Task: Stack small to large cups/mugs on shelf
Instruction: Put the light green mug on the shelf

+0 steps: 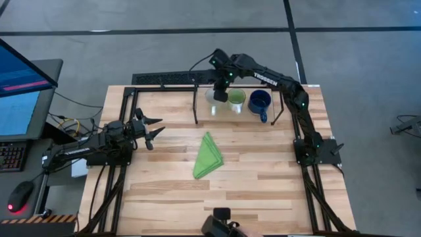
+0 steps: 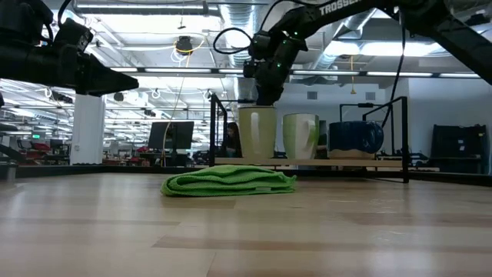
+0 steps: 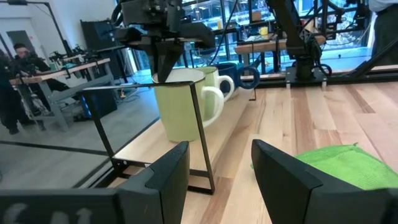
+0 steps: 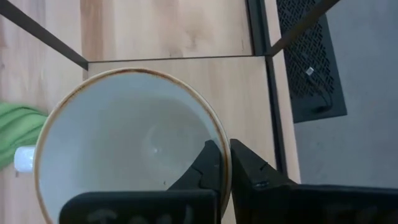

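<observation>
White ceramic showed at the upper middle of the high view, where the white mug point(image 1: 215, 99) stood on the shelf point(image 1: 177, 100), the strip of light wood framed by thin black posts along the table's far edge. The right gripper point(image 4: 225, 167) was clenched on that mug's rim, one finger inside and one outside the wall. In the low view the white mug stood at centre frame, with the light green mug point(image 2: 300, 136) just to its right and the dark blue mug point(image 2: 356, 138) further right, all three in a row on the shelf. A folded green cloth point(image 1: 208, 156) lay mid-table, well apart from the mugs. At the left of the high view the left gripper point(image 1: 155, 129) held nothing, its fingers point(image 3: 166, 175) spread apart above the tabletop.
</observation>
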You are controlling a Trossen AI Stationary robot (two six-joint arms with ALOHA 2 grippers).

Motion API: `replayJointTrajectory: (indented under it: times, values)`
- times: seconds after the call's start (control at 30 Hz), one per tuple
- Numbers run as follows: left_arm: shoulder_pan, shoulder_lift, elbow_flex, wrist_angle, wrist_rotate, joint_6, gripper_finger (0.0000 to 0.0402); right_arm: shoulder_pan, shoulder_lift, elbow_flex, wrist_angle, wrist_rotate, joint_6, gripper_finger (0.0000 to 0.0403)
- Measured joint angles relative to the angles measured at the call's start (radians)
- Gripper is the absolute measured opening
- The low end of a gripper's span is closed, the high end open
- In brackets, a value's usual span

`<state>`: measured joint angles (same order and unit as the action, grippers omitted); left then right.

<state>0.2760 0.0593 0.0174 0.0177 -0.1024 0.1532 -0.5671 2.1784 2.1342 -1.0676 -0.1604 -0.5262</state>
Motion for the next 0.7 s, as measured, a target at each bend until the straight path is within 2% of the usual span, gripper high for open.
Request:
replayJointTrajectory:
  times: [0.47,0.7]
  values:
    - [0.0,0.0,0.0,0.0,0.0,-0.001,0.0166,0.001,0.028,-0.006,0.014,-0.066,-0.021,0.0025]
    - [0.0,0.0,0.0,0.0,0.0,-0.002,0.0166,-0.002,0.034,-0.01,0.033,-0.04,-0.028,0.0075]
